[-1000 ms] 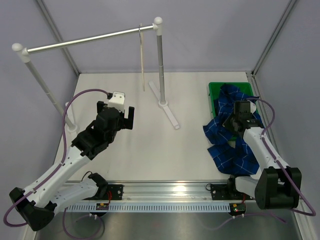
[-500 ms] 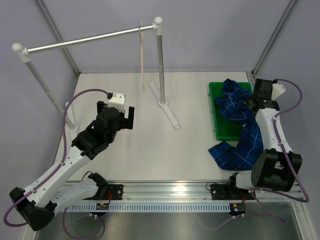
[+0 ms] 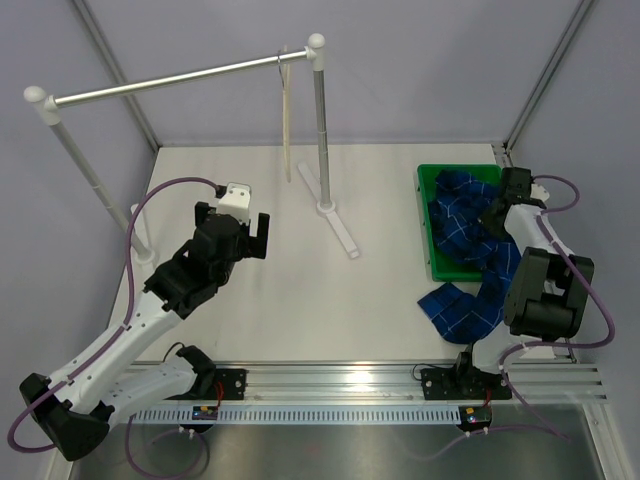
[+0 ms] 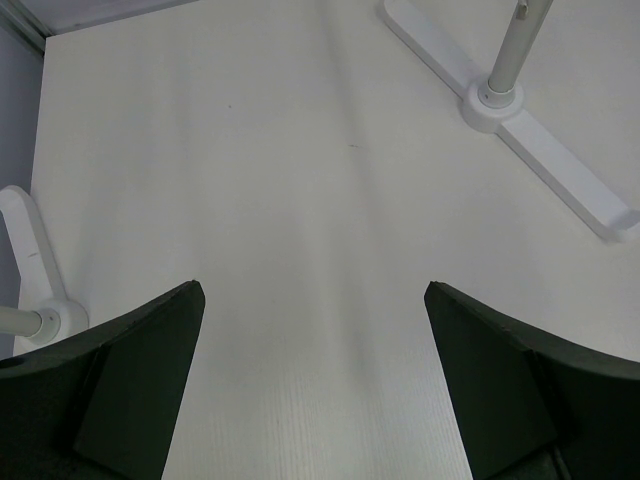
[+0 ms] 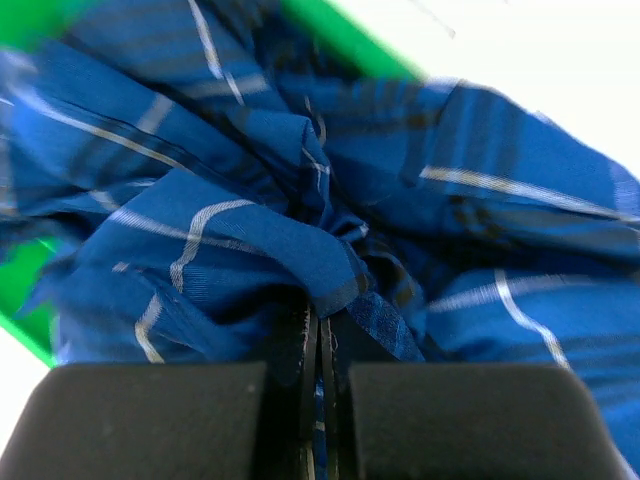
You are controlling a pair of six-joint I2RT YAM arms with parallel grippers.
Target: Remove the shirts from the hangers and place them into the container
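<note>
The right jaws are shut tight on a fold of the shirt [image 5: 250, 230]. In the wrist view the two black fingers [image 5: 150, 420] press together with blue cloth pinched in the crack between them. The left jaws are wide apart and hold nothing. Under them is only the bare white surface [image 4: 300, 200].

The shirt is off the hanger [image 3: 287, 120], which hangs bare from the rail [image 3: 170, 82] at the back. Most of the shirt sits bunched up in the container [image 3: 433, 262], the green tray on the right side. But not all of it is in. One long part [image 3: 460, 308] spills over the near rim and lies flat on the surface, close to the right arm's base.

So the shirt lies in a long line, from the far end of the tray toward the robot. The right jaws sit at the far right side of the tray, holding the top of the heap. The loose part lies on the near side of them, low down and out of the tray.

The right arm [image 3: 528, 235] is right over the shirt. The left arm [image 3: 180, 285] is well apart, on the other side of the surface. I think the next job is to get that loose part into the tray, and the right arm is the one close enough to do it.
</note>
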